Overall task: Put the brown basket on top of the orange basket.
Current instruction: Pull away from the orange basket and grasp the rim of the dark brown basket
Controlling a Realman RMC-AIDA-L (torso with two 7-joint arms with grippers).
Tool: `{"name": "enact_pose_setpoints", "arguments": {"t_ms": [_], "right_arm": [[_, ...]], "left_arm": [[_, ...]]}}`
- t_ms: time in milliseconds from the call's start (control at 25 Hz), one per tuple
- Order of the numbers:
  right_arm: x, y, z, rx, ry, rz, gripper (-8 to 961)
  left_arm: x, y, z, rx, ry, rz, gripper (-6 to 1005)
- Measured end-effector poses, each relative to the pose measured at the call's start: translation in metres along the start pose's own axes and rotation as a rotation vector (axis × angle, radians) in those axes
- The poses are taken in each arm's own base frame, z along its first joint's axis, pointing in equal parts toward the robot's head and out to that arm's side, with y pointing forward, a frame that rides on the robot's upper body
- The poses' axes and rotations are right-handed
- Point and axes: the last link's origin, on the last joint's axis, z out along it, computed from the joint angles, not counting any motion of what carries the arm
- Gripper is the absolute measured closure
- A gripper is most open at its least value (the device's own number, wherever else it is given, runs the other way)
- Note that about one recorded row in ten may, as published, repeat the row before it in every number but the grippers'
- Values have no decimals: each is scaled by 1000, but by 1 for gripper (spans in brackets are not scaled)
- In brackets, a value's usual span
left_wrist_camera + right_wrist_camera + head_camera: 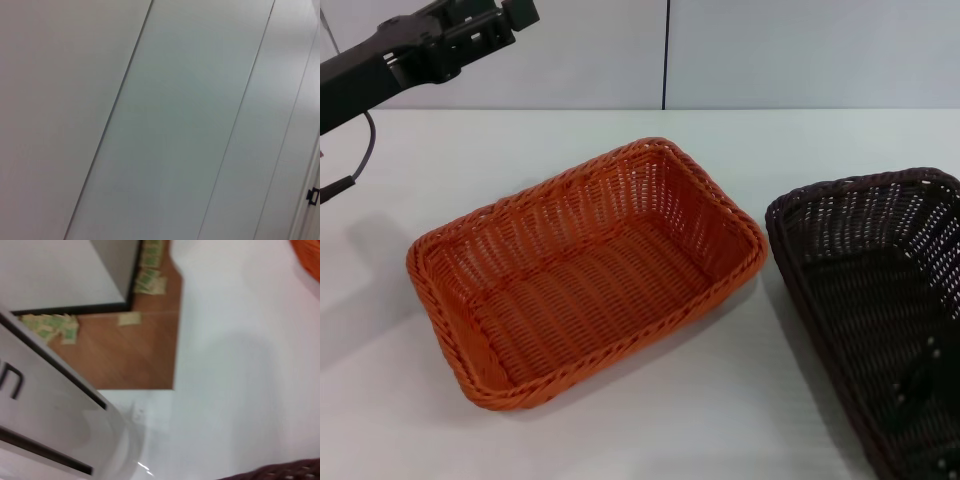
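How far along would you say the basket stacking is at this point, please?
Nothing looks done yet: the brown basket sits on the white table beside the orange basket, apart from it. Nothing is in hand; the left arm is raised at the far left, over neither basket, and the right pincer shows over the brown basket. Grasping, lifting and stacking the brown basket all remain.

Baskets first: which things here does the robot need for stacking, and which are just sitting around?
Needed for the job:
- brown basket, on the table's right side
- orange basket, beside it, empty

Just around:
- white table under both
- left gripper, raised at the far left, away from the baskets
- wooden floor past the table's edge
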Motion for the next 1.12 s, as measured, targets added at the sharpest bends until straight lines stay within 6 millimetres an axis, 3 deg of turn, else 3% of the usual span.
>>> {"name": "enact_pose_setpoints", "arguments": {"t_ms": [360,560,720,920,1120], "right_arm": [[-24,5,18,-113,2,-81,428],[-27,4,8,-84,-72,-102,429],[-14,0,-17,-2,-111,-65,429],[0,-1,-26,30,-70,-19,429],[18,3,-23,12,25,66,429]], "left_arm": [[0,2,-6,-3,11,-5,168],[-1,2,-8,2,14,-9,168],[-2,1,-9,3,13,-10,169],[-2,1,-8,3,13,-11,169],[-3,2,-11,1,15,-14,169]]}}
